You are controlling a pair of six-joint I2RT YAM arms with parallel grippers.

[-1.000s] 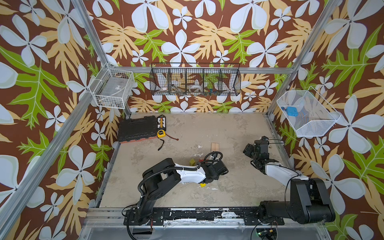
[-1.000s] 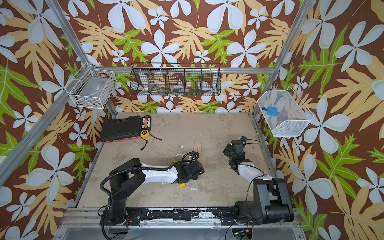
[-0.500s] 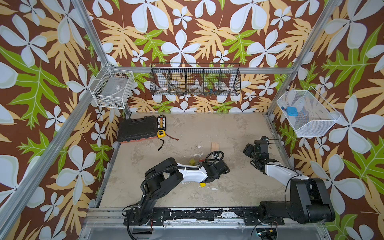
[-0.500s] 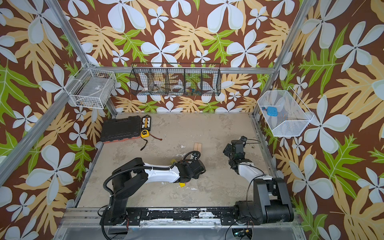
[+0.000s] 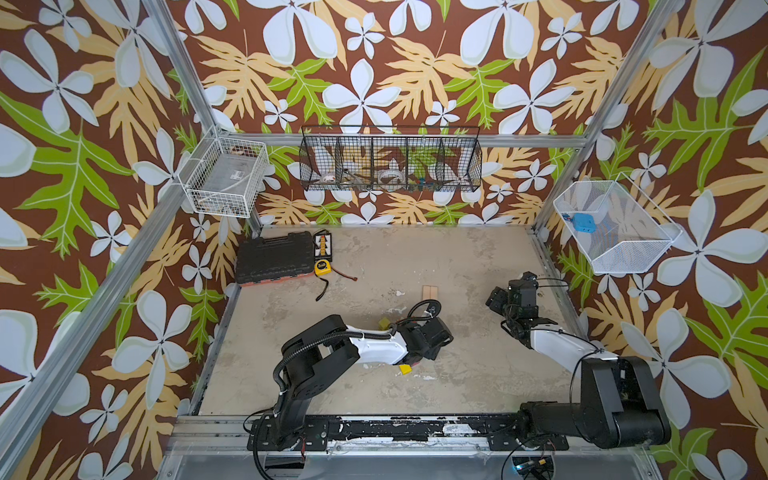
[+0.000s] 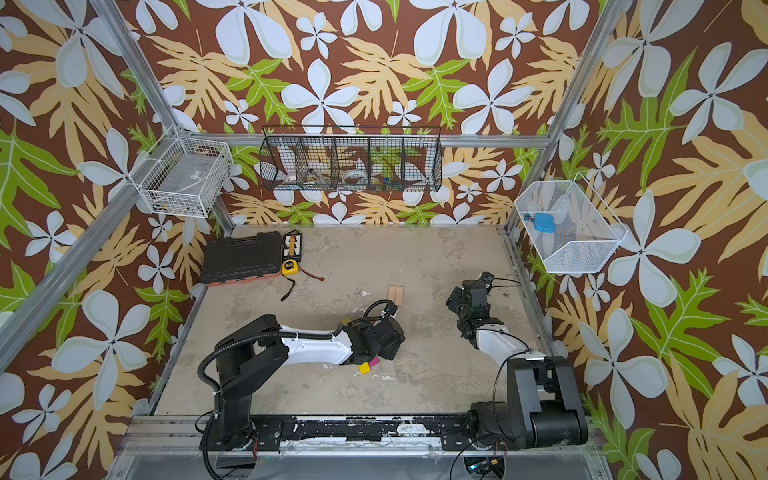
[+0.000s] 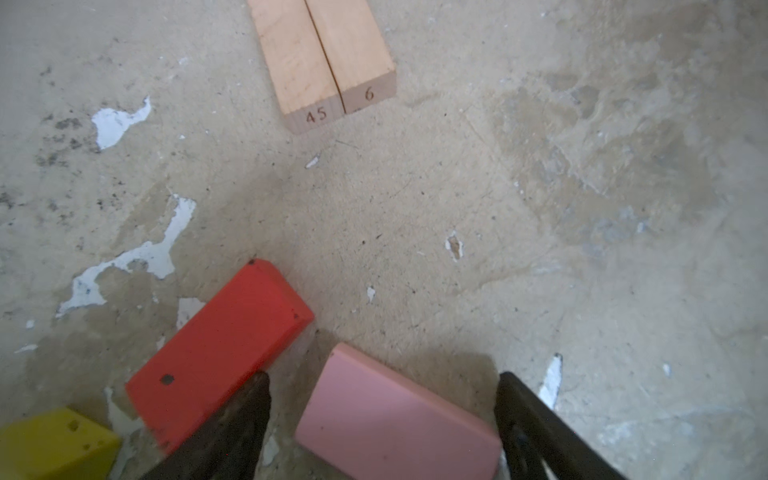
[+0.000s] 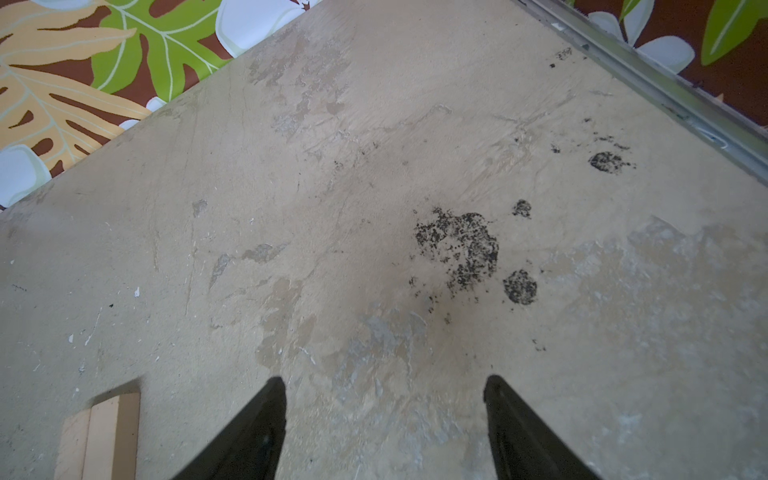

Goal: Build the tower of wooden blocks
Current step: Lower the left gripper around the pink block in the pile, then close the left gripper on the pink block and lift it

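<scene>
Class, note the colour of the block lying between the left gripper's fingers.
The block is pale pink, seen best in the left wrist view.

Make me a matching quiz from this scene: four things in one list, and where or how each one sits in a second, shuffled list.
Things
1. pink block
2. tan planks
3. tape measure
4. right pincer

Places or states
A. open over the bare table, holding nothing
B. beside the black tool case
C. straddled by the open left pincer
D. lying flat, side by side and touching

Pairs: 1-C, 2-D, 3-B, 4-A
</scene>
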